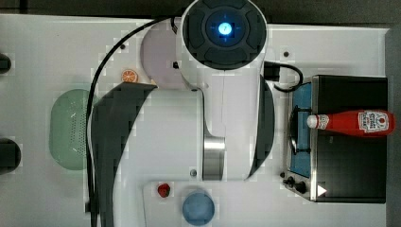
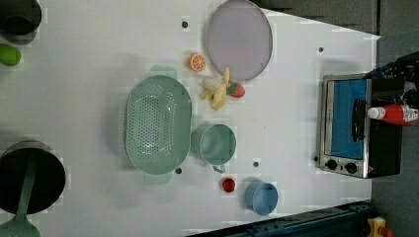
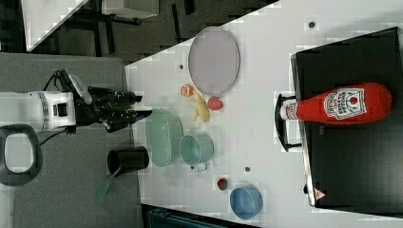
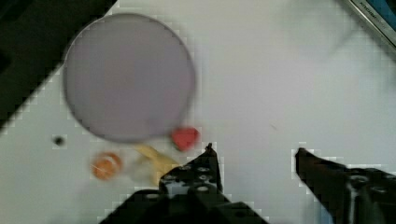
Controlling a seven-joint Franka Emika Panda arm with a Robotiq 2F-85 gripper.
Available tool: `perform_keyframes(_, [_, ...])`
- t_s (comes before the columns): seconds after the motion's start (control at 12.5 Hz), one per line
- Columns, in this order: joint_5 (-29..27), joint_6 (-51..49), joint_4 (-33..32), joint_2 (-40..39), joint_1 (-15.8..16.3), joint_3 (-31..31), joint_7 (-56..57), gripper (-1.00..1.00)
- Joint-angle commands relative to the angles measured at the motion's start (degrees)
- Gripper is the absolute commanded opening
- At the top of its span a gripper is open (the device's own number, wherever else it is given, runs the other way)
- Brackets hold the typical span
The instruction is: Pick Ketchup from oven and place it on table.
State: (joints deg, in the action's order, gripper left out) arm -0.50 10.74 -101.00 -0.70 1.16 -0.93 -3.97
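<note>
Robotics lab: white table (image 2: 99, 98) with dot holes, toy fruit, oven (image 2: 356, 126), dark foam-floor surroundings.

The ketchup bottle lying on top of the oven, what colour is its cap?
White, on the red ketchup bottle; clearest in the right view.

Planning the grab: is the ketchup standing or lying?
Lying: the ketchup rests lengthwise on the oven roof, cap past the front edge.
</note>
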Motion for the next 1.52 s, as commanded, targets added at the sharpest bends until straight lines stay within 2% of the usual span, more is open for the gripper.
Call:
perform_keyframes(0.08, [0.44,-13.26,-10.53,23.19,-0.33,-2.53,-4.12,0.58])
perform_keyframes(0.24, [0.54,-12.93,-10.53,23.13,-0.46,-2.72,-4.11,0.99])
perform_keyframes(0.48, [1.04,-10.49,-10.52,22.29,-1.43,-5.13,-4.11,1.00])
perform_keyframes(0.8, [1.04,-4.79,-10.41,18.22,-3.45,-12.83,-4.08,1.00])
perform_keyframes(1.28, [0.97,7.80,-9.91,7.90,-4.21,-26.78,-3.07,1.00])
perform_keyframes(1.52, [0.96,13.28,-7.45,0.53,-4.33,-31.47,-3.07,1.00])
